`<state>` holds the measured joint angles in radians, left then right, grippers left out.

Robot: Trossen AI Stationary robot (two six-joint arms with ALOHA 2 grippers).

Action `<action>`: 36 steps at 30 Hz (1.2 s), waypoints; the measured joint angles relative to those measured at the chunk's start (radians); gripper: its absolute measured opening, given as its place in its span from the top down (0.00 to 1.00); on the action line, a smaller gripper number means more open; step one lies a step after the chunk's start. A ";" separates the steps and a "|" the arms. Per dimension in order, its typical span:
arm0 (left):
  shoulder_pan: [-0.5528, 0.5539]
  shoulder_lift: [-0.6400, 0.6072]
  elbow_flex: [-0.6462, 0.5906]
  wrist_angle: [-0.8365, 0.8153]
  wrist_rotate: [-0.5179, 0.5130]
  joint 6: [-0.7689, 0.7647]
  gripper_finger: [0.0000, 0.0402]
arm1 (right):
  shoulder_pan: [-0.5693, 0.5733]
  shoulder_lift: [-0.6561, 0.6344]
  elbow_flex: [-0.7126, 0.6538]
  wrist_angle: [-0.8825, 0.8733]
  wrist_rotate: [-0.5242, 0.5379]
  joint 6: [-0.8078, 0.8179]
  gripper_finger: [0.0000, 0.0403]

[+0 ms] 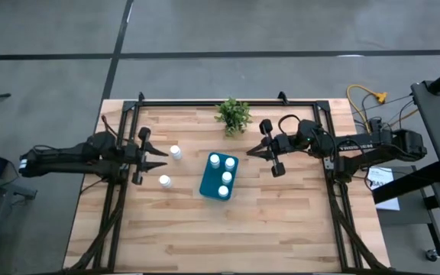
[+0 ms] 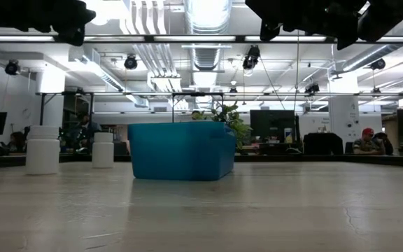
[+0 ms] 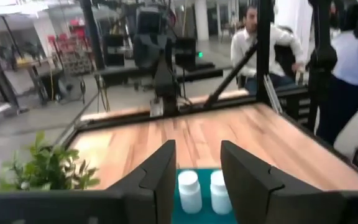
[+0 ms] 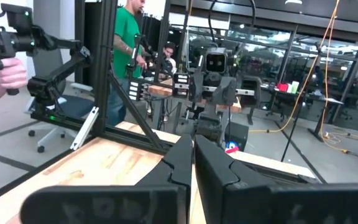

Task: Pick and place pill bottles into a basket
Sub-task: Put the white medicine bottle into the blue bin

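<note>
The teal basket (image 1: 207,183) stands at the table's middle with several white pill bottles (image 1: 227,177) upright inside. Two more bottles (image 1: 175,152) (image 1: 164,181) rest on their bases on the wood left of it; the low view shows them (image 2: 43,149) (image 2: 103,150) beside the basket (image 2: 180,150). My left gripper (image 1: 166,158) hovers open above the table between those two bottles, nothing between its fingers; its wrist view looks past them (image 3: 197,149) at two bottles (image 3: 189,190) in the basket. My right gripper (image 1: 248,153) hangs shut and empty right of the basket, its fingers together (image 4: 192,142).
A small green potted plant (image 1: 233,114) stands at the far edge behind the basket. A black metal frame (image 1: 205,102) borders the table. People stand beyond the table (image 3: 253,43) (image 4: 126,56). Bare wood lies toward the near edge.
</note>
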<state>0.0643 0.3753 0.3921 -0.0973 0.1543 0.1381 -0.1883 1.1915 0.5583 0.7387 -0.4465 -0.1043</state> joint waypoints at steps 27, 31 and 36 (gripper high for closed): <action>0.000 0.325 0.184 -0.477 -0.123 0.079 0.65 | -0.003 0.000 0.000 -0.002 0.000 0.000 0.98; 0.000 0.417 0.229 -0.497 -0.122 0.040 0.65 | -0.003 0.000 0.000 -0.002 0.000 0.002 0.98; -0.001 0.533 0.293 -0.638 -0.114 -0.028 0.65 | -0.005 0.000 0.000 -0.006 0.000 0.022 0.98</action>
<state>0.0635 0.9082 0.6855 -0.7356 0.0406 0.1100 -0.1931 1.1915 0.5579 0.7331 -0.4465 -0.0828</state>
